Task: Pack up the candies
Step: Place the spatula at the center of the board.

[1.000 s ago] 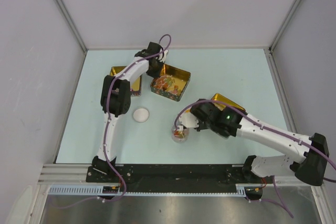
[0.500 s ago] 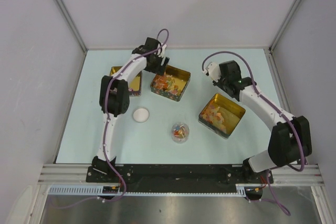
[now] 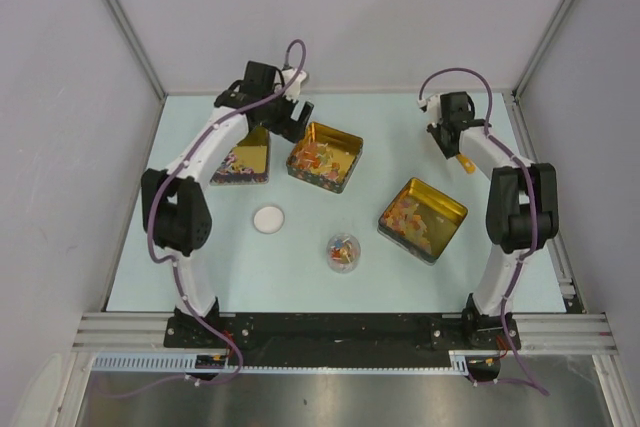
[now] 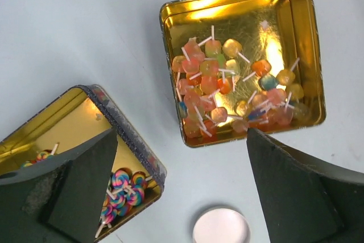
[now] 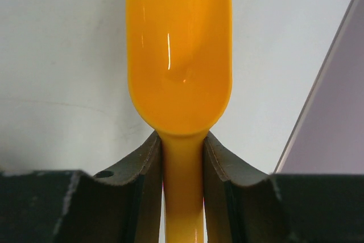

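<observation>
Candies (image 4: 227, 83) on short sticks lie heaped in a gold tin (image 4: 307, 55), the middle tin (image 3: 325, 157) seen from the top. Swirl candies (image 4: 122, 189) lie in the left tin (image 3: 240, 162). More candies fill a small clear jar (image 3: 343, 252) and the right tin (image 3: 422, 219). My left gripper (image 4: 182, 135) hangs open above the gap between the left and middle tins, at the far left (image 3: 290, 117), holding nothing. My right gripper (image 5: 181, 140) is shut on the handle of the orange scoop (image 5: 179, 55), at the far right (image 3: 457, 142). The scoop's bowl is empty.
A round white lid (image 3: 268, 219) lies flat between the left tin and the jar, also at the bottom of the left wrist view as a white lid (image 4: 220, 226). The grey right wall (image 5: 335, 118) stands close beside the scoop.
My left gripper has opened wide and pulled back and left from the middle tin. My right arm has swung from the jar to the far right corner, carrying the scoop.
</observation>
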Robot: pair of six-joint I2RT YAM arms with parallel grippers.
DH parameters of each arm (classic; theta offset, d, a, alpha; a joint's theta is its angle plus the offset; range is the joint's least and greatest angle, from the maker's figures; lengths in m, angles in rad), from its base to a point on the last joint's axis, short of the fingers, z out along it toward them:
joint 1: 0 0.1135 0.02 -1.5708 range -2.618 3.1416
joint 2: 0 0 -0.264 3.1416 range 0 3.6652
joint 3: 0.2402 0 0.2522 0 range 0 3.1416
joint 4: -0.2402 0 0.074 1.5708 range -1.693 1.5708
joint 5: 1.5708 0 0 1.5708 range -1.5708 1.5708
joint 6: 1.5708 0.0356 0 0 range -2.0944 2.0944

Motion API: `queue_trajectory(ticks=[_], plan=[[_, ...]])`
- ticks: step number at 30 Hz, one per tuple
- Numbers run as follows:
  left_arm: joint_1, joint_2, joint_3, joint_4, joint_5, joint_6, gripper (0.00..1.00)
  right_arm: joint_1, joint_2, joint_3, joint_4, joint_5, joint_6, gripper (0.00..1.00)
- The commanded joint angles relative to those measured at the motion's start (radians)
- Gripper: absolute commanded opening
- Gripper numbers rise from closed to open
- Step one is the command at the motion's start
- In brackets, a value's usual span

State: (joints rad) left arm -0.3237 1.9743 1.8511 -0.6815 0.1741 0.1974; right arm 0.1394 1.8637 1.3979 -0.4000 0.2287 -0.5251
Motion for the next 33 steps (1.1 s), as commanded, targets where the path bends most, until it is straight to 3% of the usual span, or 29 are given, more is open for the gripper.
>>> queue_trajectory(ticks=[1, 12, 23, 33], plan=[[0.012, -0.167, -0.208, 0.059, 0.068, 0.187, 1.0, -0.041, 0.067, 0.104, -0.011, -0.057, 0.043, 0.0], [0.012, -0.443, -0.72, 0.132, 0.067, 0.433, 1.0, -0.083, 0.193, 0.131, -0.02, -0.063, 0.034, 0.0], [0.012, -0.604, -0.929, 0.106, 0.079, 0.53, 1.0, -0.101, 0.224, 0.128, -0.043, -0.091, 0.025, 0.02], [-0.011, -0.652, -1.044, 0.14, 0.041, 0.573, 1.0, -0.132, 0.258, 0.113, -0.06, -0.117, 0.033, 0.04]])
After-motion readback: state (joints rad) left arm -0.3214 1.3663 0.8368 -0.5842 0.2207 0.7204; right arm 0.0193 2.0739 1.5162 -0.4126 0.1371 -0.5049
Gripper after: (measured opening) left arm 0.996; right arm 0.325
